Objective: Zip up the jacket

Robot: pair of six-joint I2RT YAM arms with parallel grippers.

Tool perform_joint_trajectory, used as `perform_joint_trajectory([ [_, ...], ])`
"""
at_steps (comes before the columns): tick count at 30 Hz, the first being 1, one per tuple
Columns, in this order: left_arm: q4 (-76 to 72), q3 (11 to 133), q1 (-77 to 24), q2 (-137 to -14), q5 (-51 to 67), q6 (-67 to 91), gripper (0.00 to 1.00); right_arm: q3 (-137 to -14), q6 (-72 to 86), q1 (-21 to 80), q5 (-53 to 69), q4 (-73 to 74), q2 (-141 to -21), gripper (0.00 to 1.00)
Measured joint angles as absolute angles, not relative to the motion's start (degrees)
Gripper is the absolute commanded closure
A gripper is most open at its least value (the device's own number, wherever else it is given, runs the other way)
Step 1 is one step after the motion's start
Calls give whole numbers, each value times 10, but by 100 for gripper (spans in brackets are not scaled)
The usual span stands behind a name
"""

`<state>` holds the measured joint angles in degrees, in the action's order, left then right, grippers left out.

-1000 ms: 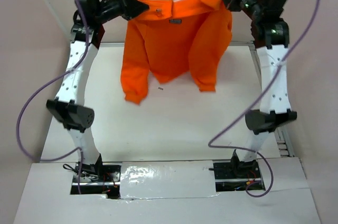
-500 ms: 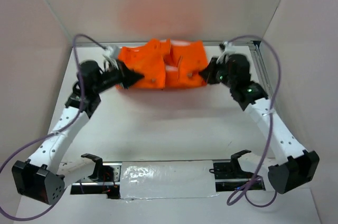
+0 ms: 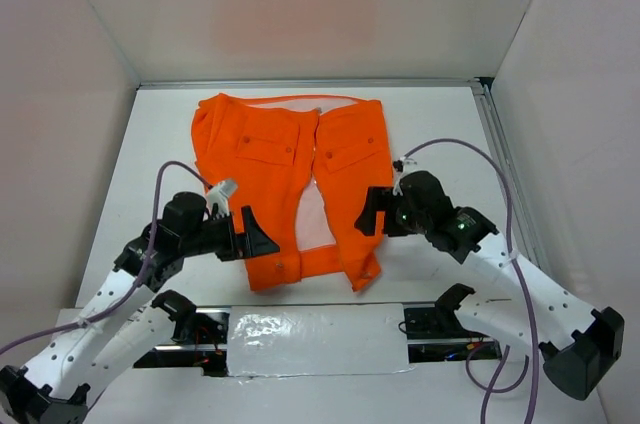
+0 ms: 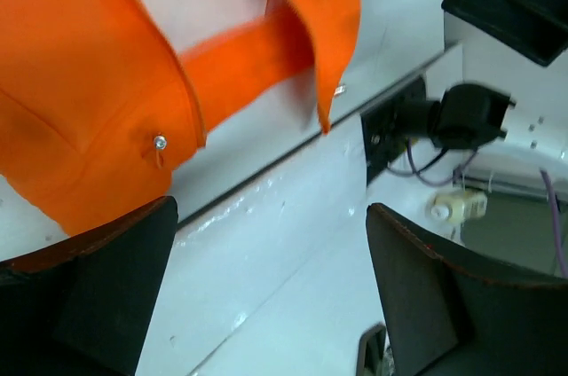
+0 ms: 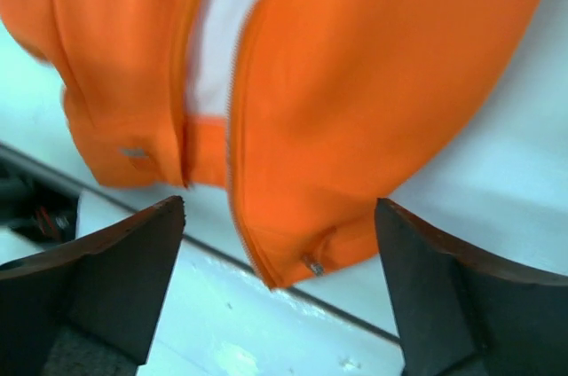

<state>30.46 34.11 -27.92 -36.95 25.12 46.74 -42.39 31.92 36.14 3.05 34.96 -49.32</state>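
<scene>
The orange jacket (image 3: pixel 270 174) lies flat on the white table (image 3: pixel 440 134), collar far, hem near. Its front is unzipped, with pale lining (image 3: pixel 318 214) showing in the gap between the panels. My left gripper (image 3: pixel 258 234) is open at the left panel's hem. In the left wrist view the gripper (image 4: pixel 271 287) holds nothing, and the hem with a small snap (image 4: pixel 160 141) lies just beyond its left finger. My right gripper (image 3: pixel 363 212) is open beside the right panel. In the right wrist view this gripper (image 5: pixel 280 292) hovers over that panel's hem corner (image 5: pixel 302 252), beside the zipper edge (image 5: pixel 235 128).
A shiny taped strip (image 3: pixel 315 332) runs along the near table edge between the two arm bases. Purple cables (image 3: pixel 165 184) loop from both arms. White walls enclose the table on three sides, with a metal rail (image 3: pixel 503 169) along the right.
A second ago both grippers held the jacket up by its hem. They lowered it, let go and opened. The jacket now lies spread flat, with both grippers near its hem.
</scene>
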Motion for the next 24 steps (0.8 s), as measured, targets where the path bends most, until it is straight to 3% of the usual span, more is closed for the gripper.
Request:
perform_joint_trajectory([
  [7,280,522,-277,-515,175,439,1,-586,302,326,-25,327,-637,0],
  [16,151,675,-221,-907,206,390,1,-747,274,255,59,280,-1000,0],
  [20,143,664,-216,-991,214,390,1,-728,286,252,66,276,-1056,0],
  [24,122,571,-223,-987,230,395,1,-641,313,251,66,236,-1021,0],
])
